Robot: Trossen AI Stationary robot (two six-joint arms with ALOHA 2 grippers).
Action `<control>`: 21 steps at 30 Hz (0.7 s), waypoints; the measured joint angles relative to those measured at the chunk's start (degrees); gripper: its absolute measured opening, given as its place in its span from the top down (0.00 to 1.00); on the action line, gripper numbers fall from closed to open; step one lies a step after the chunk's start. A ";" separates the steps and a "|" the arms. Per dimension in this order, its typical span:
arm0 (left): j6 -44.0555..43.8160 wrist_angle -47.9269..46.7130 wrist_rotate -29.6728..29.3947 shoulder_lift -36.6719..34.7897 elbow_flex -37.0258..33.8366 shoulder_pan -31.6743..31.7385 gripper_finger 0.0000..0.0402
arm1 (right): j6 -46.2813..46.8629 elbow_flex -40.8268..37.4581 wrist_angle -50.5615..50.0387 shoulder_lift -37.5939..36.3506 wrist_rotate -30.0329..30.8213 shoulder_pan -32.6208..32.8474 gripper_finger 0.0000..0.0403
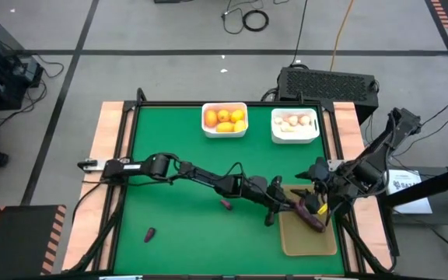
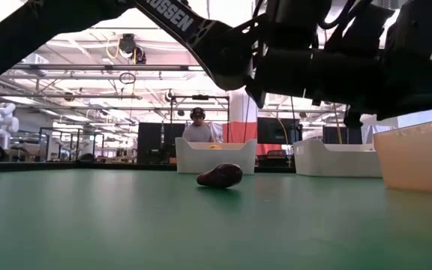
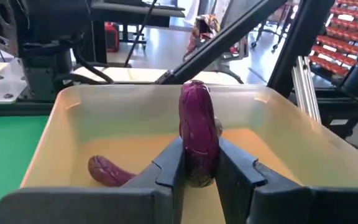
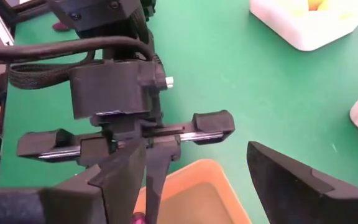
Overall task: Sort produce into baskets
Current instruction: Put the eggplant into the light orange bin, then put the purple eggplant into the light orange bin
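My left gripper (image 1: 290,206) reaches from the table's left over the far-left part of the tan tray (image 1: 308,237) and is shut on a dark purple elongated piece (image 3: 197,134). Another purple piece (image 3: 107,171) lies on the tray floor. My right gripper (image 1: 320,194) is open and empty over the tray's far edge, facing the left gripper (image 4: 194,155). Two purple pieces (image 1: 225,204) (image 1: 150,233) lie on the green mat; one shows in the low view (image 2: 220,175). One white bin (image 1: 225,119) holds orange fruits; the other (image 1: 295,124) holds white bulbs. My left gripper pinches the purple piece between its two fingers, on the piece's two sides near one end (image 3: 197,171). The fingers come from the table's left. The rest of the piece sticks out past the fingertips, over the tray and clear of its floor.
A black box with a grille (image 1: 327,83) stands behind the table's far right edge. The two arms' grippers are close together over the tray. The green mat's left half (image 1: 169,210) is open apart from one purple piece. A person (image 2: 197,127) is in the room beyond.
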 joint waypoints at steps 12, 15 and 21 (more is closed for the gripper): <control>3.07 -7.15 -0.03 -1.39 -0.08 0.83 0.58 | -1.35 0.00 0.05 0.24 0.28 0.00 0.33; 3.82 -13.69 -0.02 -3.89 -0.08 1.21 0.55 | -1.16 0.00 0.23 0.49 0.28 0.00 0.33; 10.74 -40.31 -0.06 -13.78 0.05 1.78 0.54 | -0.68 0.00 0.58 0.64 0.99 0.00 0.33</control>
